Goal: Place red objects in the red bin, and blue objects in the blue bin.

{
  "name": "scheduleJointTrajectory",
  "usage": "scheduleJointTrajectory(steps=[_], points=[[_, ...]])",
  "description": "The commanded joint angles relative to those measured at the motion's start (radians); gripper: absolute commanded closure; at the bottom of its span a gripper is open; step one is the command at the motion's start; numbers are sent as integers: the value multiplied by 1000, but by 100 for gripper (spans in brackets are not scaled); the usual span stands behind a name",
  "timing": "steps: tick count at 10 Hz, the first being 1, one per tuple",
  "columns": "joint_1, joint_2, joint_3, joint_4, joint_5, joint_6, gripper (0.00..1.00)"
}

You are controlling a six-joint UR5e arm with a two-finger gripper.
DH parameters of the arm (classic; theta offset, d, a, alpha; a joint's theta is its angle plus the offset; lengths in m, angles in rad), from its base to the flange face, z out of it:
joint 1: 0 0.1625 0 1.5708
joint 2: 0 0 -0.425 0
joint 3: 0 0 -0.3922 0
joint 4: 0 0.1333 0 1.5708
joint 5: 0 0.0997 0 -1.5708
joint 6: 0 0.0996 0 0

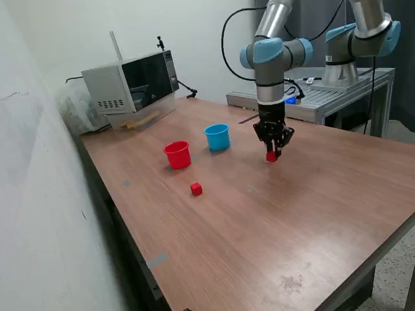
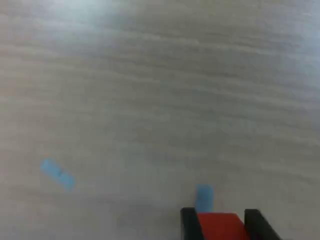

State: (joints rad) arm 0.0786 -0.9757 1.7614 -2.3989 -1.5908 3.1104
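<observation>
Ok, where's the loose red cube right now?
Exterior view: the loose red cube lies on the table, just in front of the red bin, left of the gripper.

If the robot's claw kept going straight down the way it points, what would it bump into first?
Probably just the wooden table. The gripper points straight down, shut on a red cube, and the wrist view shows only bare wood and small blue tape marks below. The cube would likely touch first.
</observation>
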Motion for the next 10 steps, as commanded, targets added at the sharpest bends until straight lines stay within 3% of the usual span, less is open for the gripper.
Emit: scheduleJointTrajectory(steps=[1,3,5,10], points=[[0,-145,4,52,0,-6,100],[1,-272,1,98,0,-24,100],[-3,-268,-13,116,0,-41,100],[-216,-43,-308,158,-2,-47,100]])
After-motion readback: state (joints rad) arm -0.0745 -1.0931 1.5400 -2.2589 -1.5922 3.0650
